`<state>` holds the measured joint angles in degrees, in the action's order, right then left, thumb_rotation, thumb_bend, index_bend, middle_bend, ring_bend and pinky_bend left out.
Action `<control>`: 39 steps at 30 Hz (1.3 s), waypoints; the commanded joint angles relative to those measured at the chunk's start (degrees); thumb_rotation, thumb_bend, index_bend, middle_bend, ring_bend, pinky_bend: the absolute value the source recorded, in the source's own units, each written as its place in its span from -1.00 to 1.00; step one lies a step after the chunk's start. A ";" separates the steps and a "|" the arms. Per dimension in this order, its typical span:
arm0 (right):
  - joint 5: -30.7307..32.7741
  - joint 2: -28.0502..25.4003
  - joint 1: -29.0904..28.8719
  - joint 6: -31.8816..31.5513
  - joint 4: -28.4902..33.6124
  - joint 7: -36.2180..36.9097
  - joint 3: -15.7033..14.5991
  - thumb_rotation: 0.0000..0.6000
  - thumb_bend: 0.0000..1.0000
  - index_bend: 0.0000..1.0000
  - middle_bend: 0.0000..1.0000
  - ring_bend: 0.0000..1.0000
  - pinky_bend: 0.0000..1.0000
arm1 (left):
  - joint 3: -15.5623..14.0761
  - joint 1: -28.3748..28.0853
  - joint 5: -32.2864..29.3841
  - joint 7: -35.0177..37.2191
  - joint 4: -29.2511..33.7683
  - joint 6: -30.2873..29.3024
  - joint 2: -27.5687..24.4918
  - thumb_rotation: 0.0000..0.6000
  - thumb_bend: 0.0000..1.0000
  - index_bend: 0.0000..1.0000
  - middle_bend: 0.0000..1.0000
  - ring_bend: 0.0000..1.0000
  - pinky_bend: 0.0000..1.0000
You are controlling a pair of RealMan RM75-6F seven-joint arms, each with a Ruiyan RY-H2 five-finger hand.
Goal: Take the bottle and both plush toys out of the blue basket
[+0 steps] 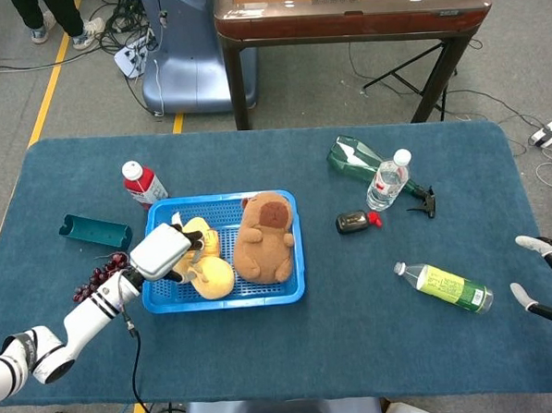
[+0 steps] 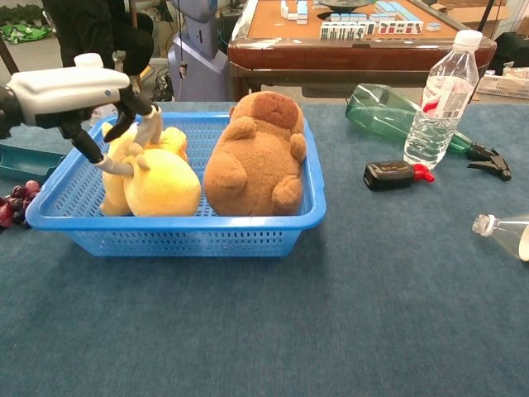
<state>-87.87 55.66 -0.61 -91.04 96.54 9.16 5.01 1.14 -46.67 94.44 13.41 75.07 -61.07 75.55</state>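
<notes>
A blue basket (image 1: pixel 227 303) (image 2: pixel 182 223) sits left of the table's middle. In it, a brown plush toy (image 1: pixel 264 237) (image 2: pixel 256 157) fills the right half. A yellow plush toy (image 1: pixel 210 265) (image 2: pixel 161 178) stands in the left half. My left hand (image 1: pixel 158 252) (image 2: pixel 74 91) hovers over the basket's left rim, its fingers curled around the top of the yellow toy. A bottle with a yellow-green label (image 1: pixel 444 287) (image 2: pixel 504 231) lies on the cloth at the right. My right hand (image 1: pixel 548 280) is at the table's right edge, open and holding nothing.
A white-capped red bottle (image 1: pixel 143 184), a teal holder (image 1: pixel 94 232) and grapes (image 1: pixel 99 276) lie left of the basket. To its right are a clear water bottle (image 1: pixel 388 180) (image 2: pixel 438 91), a green spray bottle (image 1: pixel 357 156) and a small black device (image 1: pixel 354 222).
</notes>
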 commanded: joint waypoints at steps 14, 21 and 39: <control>-0.35 0.05 0.02 -0.38 -0.24 0.42 0.09 1.00 -0.58 -0.47 -0.42 -0.47 -0.21 | 5.15 4.79 -6.00 10.43 4.69 -7.56 -5.68 1.00 -0.48 0.55 0.49 0.37 0.08; -0.29 -0.04 0.19 -0.48 -0.29 0.52 0.00 1.00 -0.58 -0.47 -0.42 -0.47 -0.21 | 6.85 7.38 -10.46 11.99 2.66 -8.28 -6.71 1.00 -0.48 0.55 0.49 0.37 0.08; -1.17 -0.22 -0.50 0.34 -0.17 0.01 -0.20 1.00 -0.58 -0.47 -0.42 -0.47 -0.21 | 8.62 11.86 -23.81 -3.35 -8.40 -2.51 -3.41 1.00 -0.48 0.54 0.50 0.35 0.08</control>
<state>-89.04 55.44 -1.10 -90.71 96.37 9.18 4.82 9.12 -35.11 72.55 12.52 68.31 -64.54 71.18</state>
